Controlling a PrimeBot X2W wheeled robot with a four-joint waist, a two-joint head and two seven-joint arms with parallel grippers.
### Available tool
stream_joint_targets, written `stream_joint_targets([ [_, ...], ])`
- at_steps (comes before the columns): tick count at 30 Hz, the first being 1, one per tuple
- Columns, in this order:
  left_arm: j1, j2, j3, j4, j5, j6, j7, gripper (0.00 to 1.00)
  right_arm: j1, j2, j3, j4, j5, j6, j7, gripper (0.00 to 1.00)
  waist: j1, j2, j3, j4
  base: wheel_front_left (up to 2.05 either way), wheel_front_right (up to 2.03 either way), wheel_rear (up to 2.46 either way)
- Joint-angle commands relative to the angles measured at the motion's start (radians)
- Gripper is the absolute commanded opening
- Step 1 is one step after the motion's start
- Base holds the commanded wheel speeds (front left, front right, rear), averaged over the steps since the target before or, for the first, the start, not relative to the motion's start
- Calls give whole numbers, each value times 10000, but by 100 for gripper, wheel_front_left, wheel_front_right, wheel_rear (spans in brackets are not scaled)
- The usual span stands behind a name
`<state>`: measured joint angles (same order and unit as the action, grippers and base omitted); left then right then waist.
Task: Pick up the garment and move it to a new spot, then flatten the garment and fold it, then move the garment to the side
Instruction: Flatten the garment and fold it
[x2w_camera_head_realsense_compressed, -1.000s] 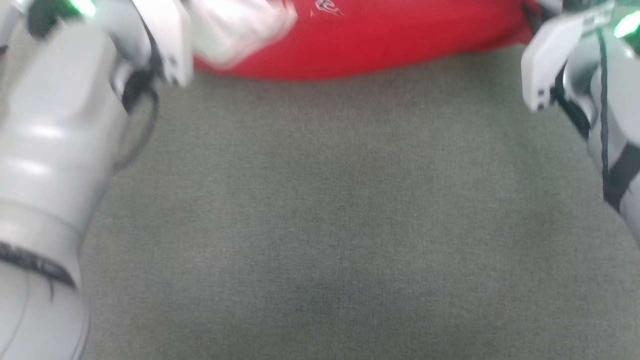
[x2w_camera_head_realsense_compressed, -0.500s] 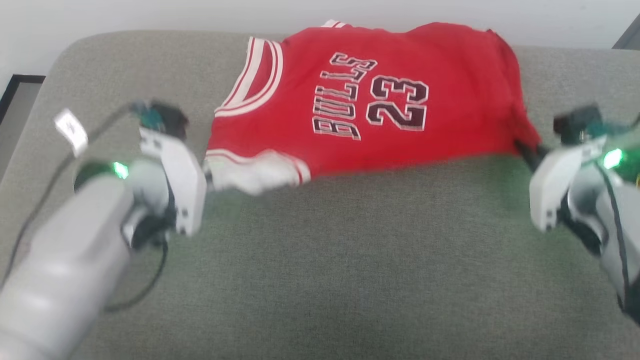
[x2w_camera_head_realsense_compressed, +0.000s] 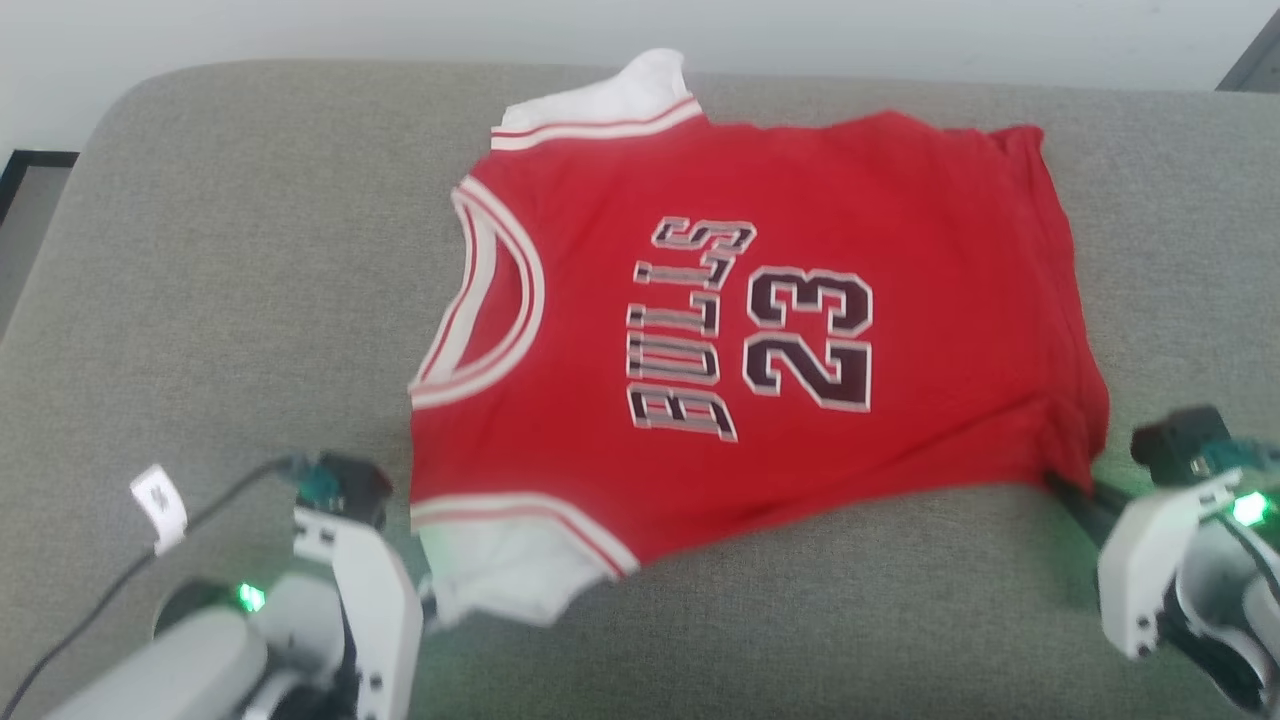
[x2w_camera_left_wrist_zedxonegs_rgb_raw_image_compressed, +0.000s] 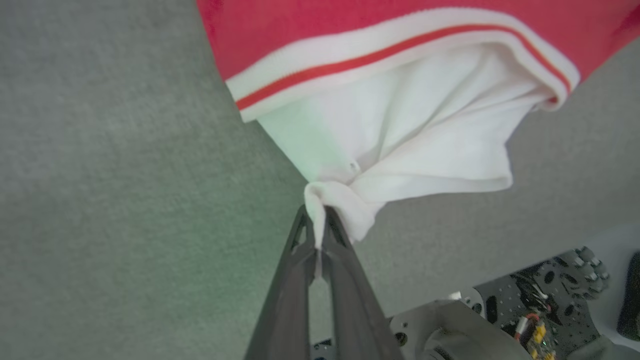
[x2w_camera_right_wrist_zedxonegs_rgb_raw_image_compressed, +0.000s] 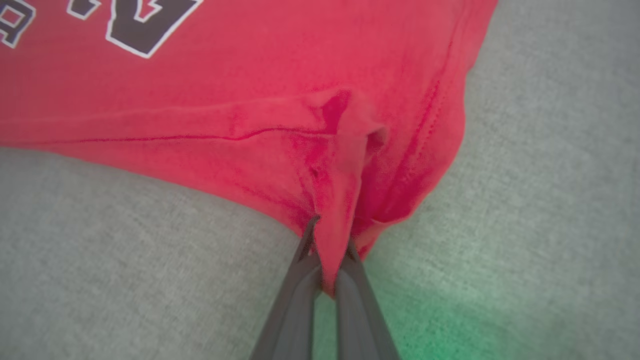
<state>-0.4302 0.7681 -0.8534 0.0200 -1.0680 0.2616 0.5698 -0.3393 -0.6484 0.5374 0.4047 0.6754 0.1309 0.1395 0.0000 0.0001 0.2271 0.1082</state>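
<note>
The garment (x2w_camera_head_realsense_compressed: 760, 330), a red jersey with white sleeves and black "BULLS 23" lettering, lies spread across the grey cushion (x2w_camera_head_realsense_compressed: 230, 280), neck opening toward the left. My left gripper (x2w_camera_head_realsense_compressed: 428, 600) is shut on the tip of the near white sleeve (x2w_camera_left_wrist_zedxonegs_rgb_raw_image_compressed: 400, 145), pinched between the fingers (x2w_camera_left_wrist_zedxonegs_rgb_raw_image_compressed: 300, 240). At the lower right, my right gripper (x2w_camera_head_realsense_compressed: 1060, 487) is shut on the near red hem corner (x2w_camera_right_wrist_zedxonegs_rgb_raw_image_compressed: 340, 210), which bunches between its jaws. The far white sleeve (x2w_camera_head_realsense_compressed: 630, 100) lies at the cushion's back edge.
The grey cushion's rounded left corner (x2w_camera_head_realsense_compressed: 110, 110) drops to a dark-edged floor strip (x2w_camera_head_realsense_compressed: 30, 170). A pale wall (x2w_camera_head_realsense_compressed: 900, 40) runs behind. A cable with a white tag (x2w_camera_head_realsense_compressed: 160, 500) trails from my left wrist. Bare cushion lies in front of the jersey.
My grippers have come down and back toward me, bringing the whole jersey into view. Both grippers have drawn the near edge toward me, spreading the jersey flatter with its far sleeve now showing.
</note>
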Motion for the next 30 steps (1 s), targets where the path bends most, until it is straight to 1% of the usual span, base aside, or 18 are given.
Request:
stream_joint_targets([
  [1, 309, 122, -41, -187, -103, 176, 69, 0, 638, -87, 38, -7, -99, -3, 312, 0, 0, -1, 22, 1, 0, 0, 0],
  [3, 683, 318, -80, -636, -231, 476, 155, 0, 1276, -190, -124, -501, -152, -1, 585, 0, 0, -1, 45, -1, 0, 0, 0],
  [6, 1126, 551, -114, -1142, -334, 808, 222, 0, 2126, -261, -550, -1176, -153, -1, 911, 0, 0, -1, 63, -19, 0, 0, 0],
  [10, 1475, 859, -115, -1668, -307, 1113, 231, 0, 3051, -349, -1174, -2055, -336, -1, 1301, 0, 0, -1, 47, -56, 0, 0, 0],
  [15, 1494, 1230, 90, -2140, -190, 1412, 111, 0, 3823, -192, -2015, -3232, -576, -1, 1691, 0, 0, -1, 27, -140, 0, 0, 0],
  [16, 1494, 1230, 90, -2140, -190, 1412, 111, 0, 3823, -192, -2015, -3232, -576, -1, 1691, 0, 0, -1, 27, -140, 0, 0, 0],
  [22, 675, 1762, 478, -2848, 259, 1548, 199, 0, 3951, 141, -3119, -4582, -1044, -3, 2121, 0, 0, -1, -40, -277, 0, 0, 0],
  [25, -13, 1988, 648, -3081, 685, 1445, 368, 0, 3705, 354, -3494, -5025, -1290, -3, 2434, 0, 0, -1, -65, -355, 0, 0, 0],
  [27, -537, 2020, 721, -3086, 948, 1331, 427, 0, 3469, 507, -3700, -5224, -1432, -3, 2646, 0, 0, -1, -62, -420, 0, 0, 0],
  [30, -1380, 1812, 766, -2676, 1345, 1003, 498, 0, 2979, 711, -3833, -5243, -1643, -3, 2919, 0, 0, -1, 16, -489, 0, 0, 0],
])
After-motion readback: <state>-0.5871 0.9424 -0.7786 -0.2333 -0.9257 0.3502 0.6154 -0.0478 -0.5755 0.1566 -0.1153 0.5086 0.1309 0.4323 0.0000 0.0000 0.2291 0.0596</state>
